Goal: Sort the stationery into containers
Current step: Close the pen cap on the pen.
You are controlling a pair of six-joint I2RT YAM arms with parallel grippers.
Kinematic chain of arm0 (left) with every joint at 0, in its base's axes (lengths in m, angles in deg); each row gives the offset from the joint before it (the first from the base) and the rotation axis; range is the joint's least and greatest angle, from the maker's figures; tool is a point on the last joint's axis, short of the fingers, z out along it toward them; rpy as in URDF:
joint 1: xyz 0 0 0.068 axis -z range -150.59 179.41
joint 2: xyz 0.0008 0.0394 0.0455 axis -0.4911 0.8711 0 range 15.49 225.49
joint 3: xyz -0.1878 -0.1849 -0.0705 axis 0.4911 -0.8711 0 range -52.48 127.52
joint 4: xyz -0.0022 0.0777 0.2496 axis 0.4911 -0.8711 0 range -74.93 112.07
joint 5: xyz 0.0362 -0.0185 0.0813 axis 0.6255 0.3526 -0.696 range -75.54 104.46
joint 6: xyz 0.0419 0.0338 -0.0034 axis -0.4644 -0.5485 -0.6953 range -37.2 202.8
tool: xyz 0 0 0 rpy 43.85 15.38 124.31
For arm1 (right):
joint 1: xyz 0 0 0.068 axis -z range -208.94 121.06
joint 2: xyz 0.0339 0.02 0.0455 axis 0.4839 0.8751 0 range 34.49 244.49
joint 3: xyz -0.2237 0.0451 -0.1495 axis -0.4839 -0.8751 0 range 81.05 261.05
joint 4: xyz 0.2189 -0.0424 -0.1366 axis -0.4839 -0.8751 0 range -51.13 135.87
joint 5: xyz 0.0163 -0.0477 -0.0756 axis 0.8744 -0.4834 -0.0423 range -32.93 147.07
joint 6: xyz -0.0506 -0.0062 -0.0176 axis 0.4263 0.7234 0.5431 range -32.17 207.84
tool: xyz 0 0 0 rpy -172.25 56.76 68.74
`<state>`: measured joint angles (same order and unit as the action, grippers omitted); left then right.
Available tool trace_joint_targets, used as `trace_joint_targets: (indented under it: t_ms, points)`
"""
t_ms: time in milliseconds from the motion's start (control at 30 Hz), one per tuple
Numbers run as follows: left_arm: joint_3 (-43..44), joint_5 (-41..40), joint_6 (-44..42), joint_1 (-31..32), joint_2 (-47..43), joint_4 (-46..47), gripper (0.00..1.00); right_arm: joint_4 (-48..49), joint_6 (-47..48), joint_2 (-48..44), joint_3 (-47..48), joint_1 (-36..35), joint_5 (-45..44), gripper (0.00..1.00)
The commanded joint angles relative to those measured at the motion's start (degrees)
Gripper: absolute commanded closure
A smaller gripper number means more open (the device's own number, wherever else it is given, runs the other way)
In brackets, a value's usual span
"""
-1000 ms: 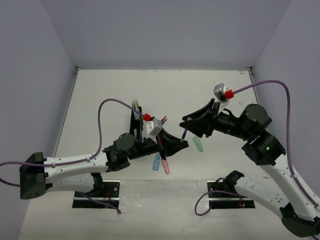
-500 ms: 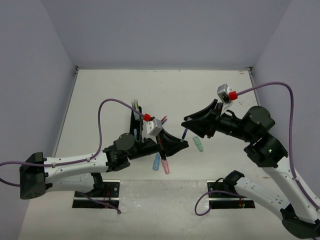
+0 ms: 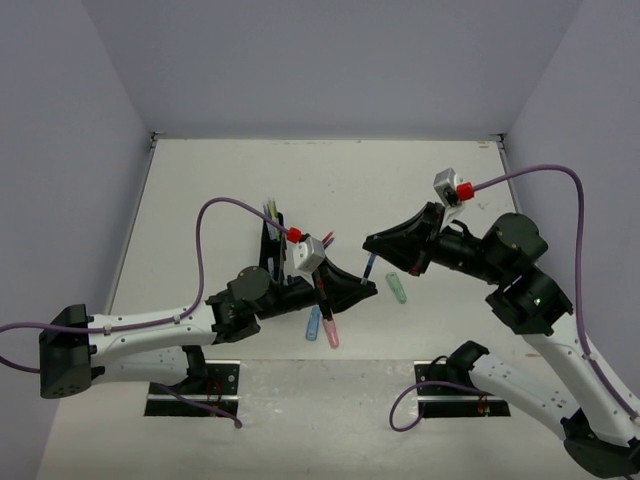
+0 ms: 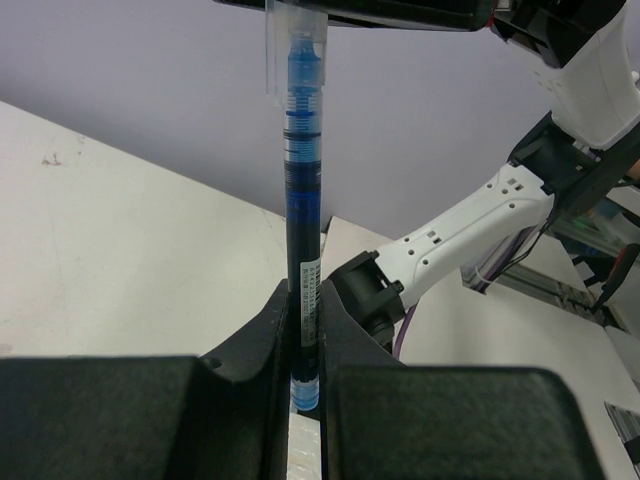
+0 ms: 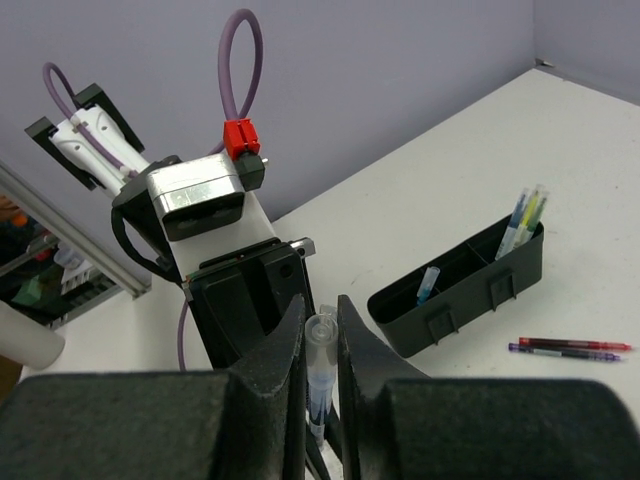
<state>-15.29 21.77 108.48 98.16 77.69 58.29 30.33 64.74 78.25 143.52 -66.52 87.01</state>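
Now that the right gripper (image 5: pixel 320 312) has closed on the blue pen (image 4: pixel 302 230)'s capped end, both clamp it; the left gripper (image 4: pixel 305 302) can likely release before the organiser (image 5: pixel 455 300) drop.

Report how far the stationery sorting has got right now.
Done: yellow-green pens and one blue marker stand in the black organiser. In hand: a blue pen, gripped at opposite ends by the left tool and right tool. Left: the red pen and purple pen beside the organiser, plus the green piece, blue piece and pink piece lying loose near the arms.
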Motion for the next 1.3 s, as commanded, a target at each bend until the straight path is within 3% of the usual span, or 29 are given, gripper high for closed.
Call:
trace_joint_targets:
  t_ms: [0, 333, 533, 800, 900, 1000, 1100, 1133, 1233, 1267]
  points:
    - [1.6, -1.4, -2.4, -0.1, -1.3, 2.3, 1.0, 2.7, -0.6, -0.4, -2.2, -0.1, 2.4, 1.0]
    - [2.4, -6.9, -7.3, -0.3, -8.4, 6.9, 1.0, 12.1, -7.4, -1.6, -17.9, -0.2, 5.3, 1.0]
    - [7.5, -8.9, -10.9, -0.6, -9.7, 5.6, 1.0, 17.1, -7.9, -0.8, -26.1, -0.3, 7.6, 1.0]
    - [10.1, -5.4, -8.6, -5.1, -9.5, 8.0, 1.0, 26.3, -12.9, 1.3, -34.8, -1.2, 8.8, 1.0]
    - [6.4, -3.2, -8.3, -5.2, -9.2, 10.9, 1.0, 27.1, -15.0, -1.0, -33.2, -1.1, 8.4, 1.0]
    - [-1.2, -1.7, -6.0, -5.1, -9.4, 14.9, 1.0, 20.9, -13.8, -3.3, -25.4, -1.1, 6.1, 1.0]
    - [-7.1, -0.8, -3.6, -5.1, -9.7, 18.1, 1.0, 13.4, -10.6, -3.8, -17.7, -1.1, 3.1, 0.86]
    - [-7.1, -0.6, -3.5, -5.1, -9.6, 18.1, 1.0, 13.3, -10.6, -3.8, -17.7, -1.1, 3.1, 0.86]
    - [-12.5, 0.4, -0.8, -5.1, -8.4, 20.7, 1.0, 8.5, -8.4, -3.5, -11.0, -1.1, -0.5, 0.62]
    - [-13.3, 0.5, 0.3, -5.1, -8.2, 21.4, 1.0, 7.3, -8.0, -3.4, -9.9, -1.1, -1.3, 0.6]
